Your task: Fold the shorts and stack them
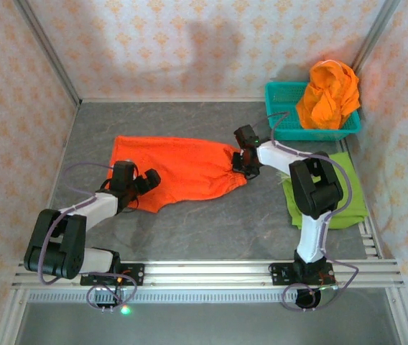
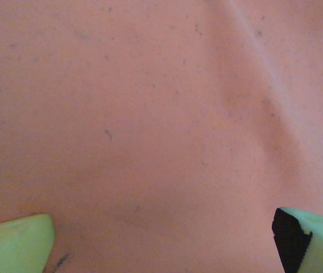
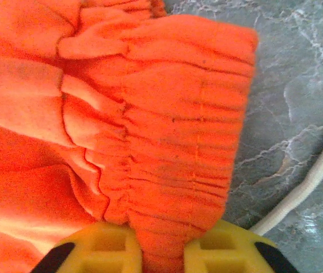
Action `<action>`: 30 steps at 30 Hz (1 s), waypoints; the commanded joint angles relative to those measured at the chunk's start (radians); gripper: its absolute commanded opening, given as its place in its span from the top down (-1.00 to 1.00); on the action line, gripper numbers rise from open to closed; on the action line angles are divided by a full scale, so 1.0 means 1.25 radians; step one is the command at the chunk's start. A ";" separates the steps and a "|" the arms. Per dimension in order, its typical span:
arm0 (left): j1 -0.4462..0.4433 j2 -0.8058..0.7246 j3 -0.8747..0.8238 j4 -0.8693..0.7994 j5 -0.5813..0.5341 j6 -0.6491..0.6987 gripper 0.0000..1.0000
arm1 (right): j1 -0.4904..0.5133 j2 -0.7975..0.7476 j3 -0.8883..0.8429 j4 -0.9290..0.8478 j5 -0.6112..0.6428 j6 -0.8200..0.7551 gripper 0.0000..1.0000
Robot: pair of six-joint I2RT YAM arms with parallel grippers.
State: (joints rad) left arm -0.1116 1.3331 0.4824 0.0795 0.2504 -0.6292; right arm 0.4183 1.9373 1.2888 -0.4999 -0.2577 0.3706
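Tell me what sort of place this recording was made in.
Probably a staged robot test cell, not a home: patterned wallpaper panels box in a marble-look table, two arms are bolted to an aluminium rail, and orange shorts lie spread near a teal basket.

Left arm (image 1: 96, 208) and right arm (image 1: 312, 187): chunky black joints, white tube links, a pale cable (image 3: 312, 179) looping beside the wrist. The right gripper (image 3: 158, 250) has yellow plastic fingers (image 3: 102, 250), black-tipped; the left gripper (image 2: 161, 239) looks pale green, maybe just lighting.
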 commanded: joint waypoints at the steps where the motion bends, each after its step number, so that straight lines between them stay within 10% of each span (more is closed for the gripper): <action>1: 0.002 -0.054 -0.011 -0.076 -0.006 -0.007 -1.00 | 0.003 0.025 0.004 -0.039 0.070 -0.015 0.81; 13: 0.001 -0.305 0.060 -0.220 -0.006 0.000 -1.00 | 0.003 -0.134 0.024 -0.138 0.107 -0.078 1.00; 30: 0.001 -0.299 0.071 -0.239 0.020 0.006 -1.00 | 0.002 -0.160 0.071 -0.283 0.313 -0.210 1.00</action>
State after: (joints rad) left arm -0.1116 0.9527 0.5529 -0.1989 0.2577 -0.6289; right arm 0.4206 1.7935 1.3239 -0.7815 0.0395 0.1539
